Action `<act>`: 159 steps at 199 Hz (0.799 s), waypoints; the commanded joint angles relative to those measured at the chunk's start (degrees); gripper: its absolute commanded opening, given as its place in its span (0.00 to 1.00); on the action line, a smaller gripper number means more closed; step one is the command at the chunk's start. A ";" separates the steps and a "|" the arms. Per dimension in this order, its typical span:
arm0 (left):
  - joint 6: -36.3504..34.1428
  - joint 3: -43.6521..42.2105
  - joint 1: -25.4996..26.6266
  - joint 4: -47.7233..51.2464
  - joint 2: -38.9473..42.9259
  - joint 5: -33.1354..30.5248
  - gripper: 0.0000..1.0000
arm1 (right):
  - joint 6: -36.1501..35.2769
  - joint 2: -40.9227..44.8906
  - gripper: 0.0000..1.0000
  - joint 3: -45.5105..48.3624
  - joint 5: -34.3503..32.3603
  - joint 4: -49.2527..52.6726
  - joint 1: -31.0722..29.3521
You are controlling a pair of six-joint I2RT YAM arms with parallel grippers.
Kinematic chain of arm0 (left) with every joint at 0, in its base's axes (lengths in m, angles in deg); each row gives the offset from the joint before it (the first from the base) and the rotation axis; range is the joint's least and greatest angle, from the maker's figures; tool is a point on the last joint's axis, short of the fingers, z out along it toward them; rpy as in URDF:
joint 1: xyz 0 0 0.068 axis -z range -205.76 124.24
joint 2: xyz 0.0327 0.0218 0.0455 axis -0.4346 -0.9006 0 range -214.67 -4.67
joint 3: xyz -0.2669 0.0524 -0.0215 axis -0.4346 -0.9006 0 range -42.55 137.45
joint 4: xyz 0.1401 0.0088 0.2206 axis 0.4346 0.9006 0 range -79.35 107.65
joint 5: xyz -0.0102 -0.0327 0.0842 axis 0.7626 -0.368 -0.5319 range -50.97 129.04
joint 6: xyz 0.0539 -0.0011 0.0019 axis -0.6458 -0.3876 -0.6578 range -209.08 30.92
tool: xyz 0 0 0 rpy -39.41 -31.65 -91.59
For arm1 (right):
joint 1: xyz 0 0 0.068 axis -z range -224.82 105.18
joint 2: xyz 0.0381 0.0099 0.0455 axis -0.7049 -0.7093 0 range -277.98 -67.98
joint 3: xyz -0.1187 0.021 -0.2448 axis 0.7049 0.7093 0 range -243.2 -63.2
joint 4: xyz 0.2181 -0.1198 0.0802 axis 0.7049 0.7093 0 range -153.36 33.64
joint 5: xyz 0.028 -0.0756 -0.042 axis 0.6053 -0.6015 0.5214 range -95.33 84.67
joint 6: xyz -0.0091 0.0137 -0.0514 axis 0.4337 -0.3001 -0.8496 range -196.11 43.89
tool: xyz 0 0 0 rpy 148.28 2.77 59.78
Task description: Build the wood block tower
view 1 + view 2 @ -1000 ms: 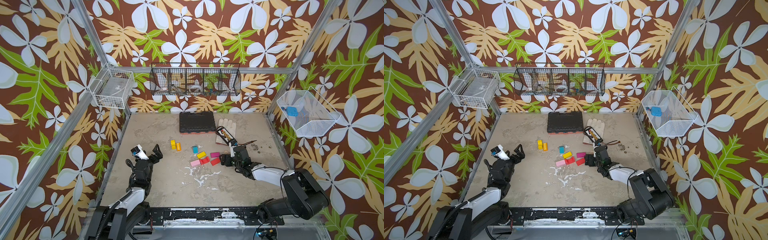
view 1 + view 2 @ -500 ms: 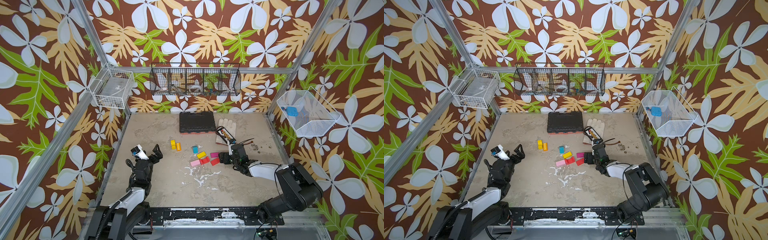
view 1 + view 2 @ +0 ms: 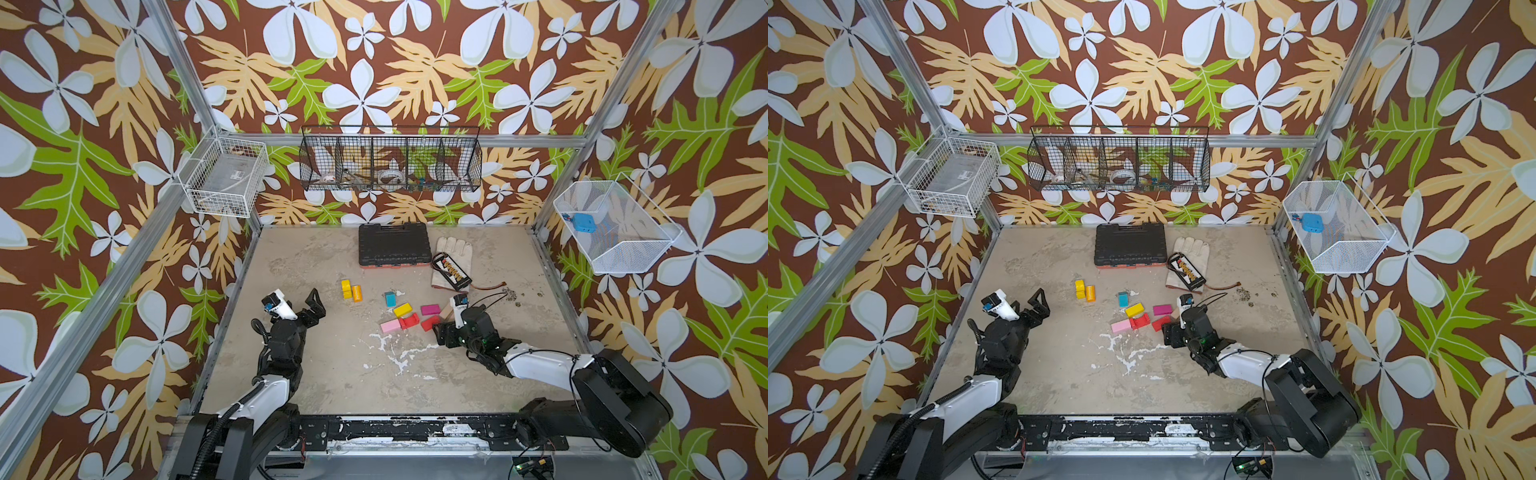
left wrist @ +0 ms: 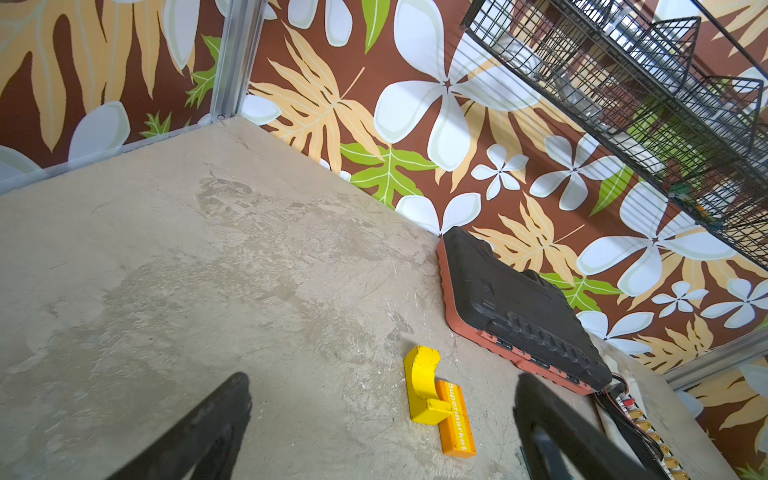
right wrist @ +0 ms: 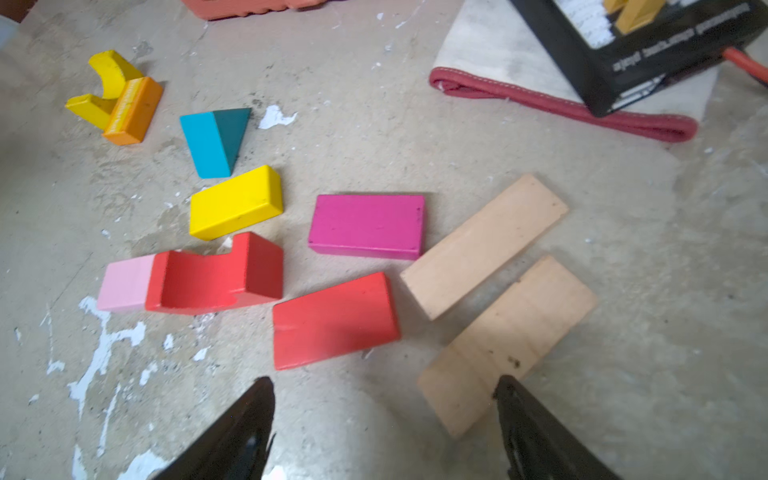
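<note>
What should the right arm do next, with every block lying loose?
Probably shift the right gripper over the nearer tan plank, then lower and close. Its jaws stand open, one fingertip overlaps that plank's end, nothing is stacked yet, and a flat plank looks like a sound base.

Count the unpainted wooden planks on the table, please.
2. The first plank lies beside the magenta block; the second plank lies parallel, nearer the right tool. More may be hidden.
</note>
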 commanded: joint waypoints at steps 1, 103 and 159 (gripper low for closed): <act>-0.25 0.01 0.09 -0.23 0.18 0.00 1.00 | 1.62 1.14 0.83 0.88 -4.16 0.92 -1.22; -0.24 -0.84 0.10 -0.58 1.28 -0.04 1.00 | 4.92 -0.39 0.90 -7.24 -6.69 6.39 5.76; -0.22 -0.48 0.03 -0.51 0.80 0.22 1.00 | 3.51 -9.82 0.82 -11.82 -5.17 5.04 8.13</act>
